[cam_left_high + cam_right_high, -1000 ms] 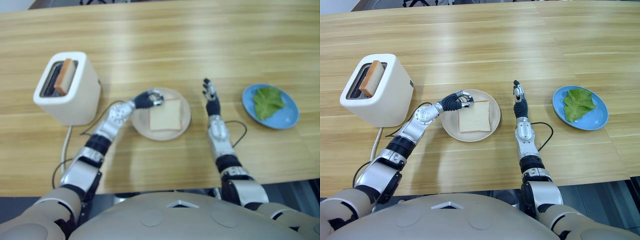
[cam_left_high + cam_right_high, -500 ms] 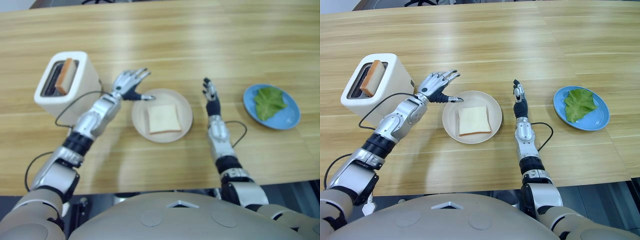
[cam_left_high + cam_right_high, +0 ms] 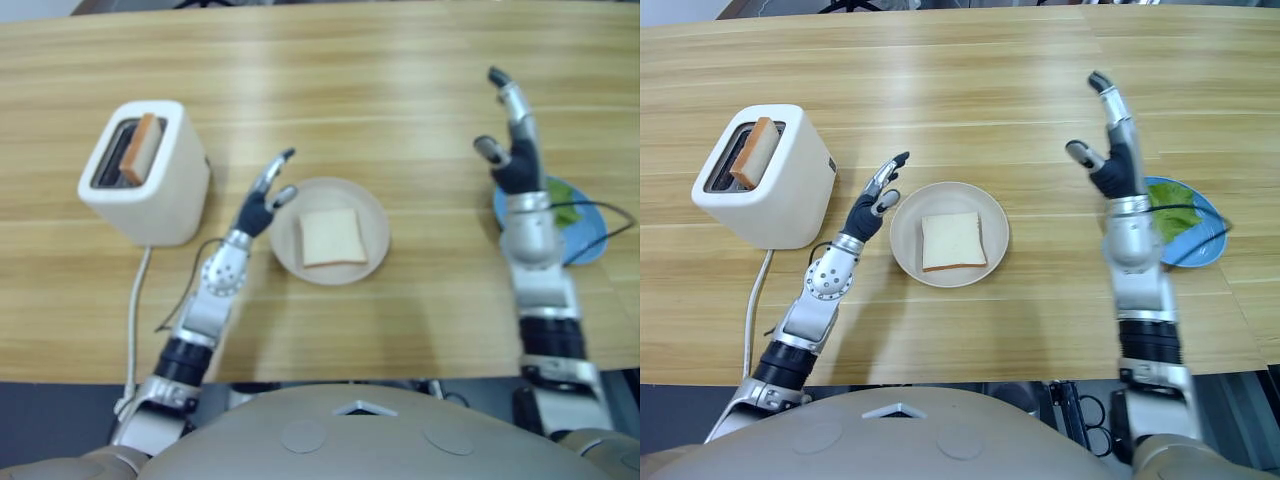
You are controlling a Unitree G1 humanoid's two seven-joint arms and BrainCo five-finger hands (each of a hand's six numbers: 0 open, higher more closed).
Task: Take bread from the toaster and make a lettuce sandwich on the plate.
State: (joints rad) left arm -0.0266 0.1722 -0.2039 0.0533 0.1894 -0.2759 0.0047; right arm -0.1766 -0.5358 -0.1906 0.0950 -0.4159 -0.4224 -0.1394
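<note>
- One slice of bread (image 3: 953, 241) lies flat in the middle of the round beige plate (image 3: 902, 243), pale and square, with bare rim all around it.
- Left of the plate, well apart from it, stands the white toaster (image 3: 775, 195). A second slice (image 3: 758, 150) with a brown crust sticks up out of its slot.
- From the toaster's near side a white cord (image 3: 752, 300) runs away from the plate, towards the front edge of the light wooden table (image 3: 970, 90).
- Just left of the plate, the left hand (image 3: 875, 200) has its fingers stretched out straight and close together, pointing up and away. It holds nothing, and its fingertips are near the plate's left rim.
- Right of the plate, well apart from it, the right hand (image 3: 1112, 160) is raised with fingers straight and thumb set off to the side, empty.
- Farther right of the plate than that hand sits a blue dish (image 3: 1200, 250) with a green lettuce leaf (image 3: 1172, 225) on it. The right wrist covers the dish's left part.
</note>
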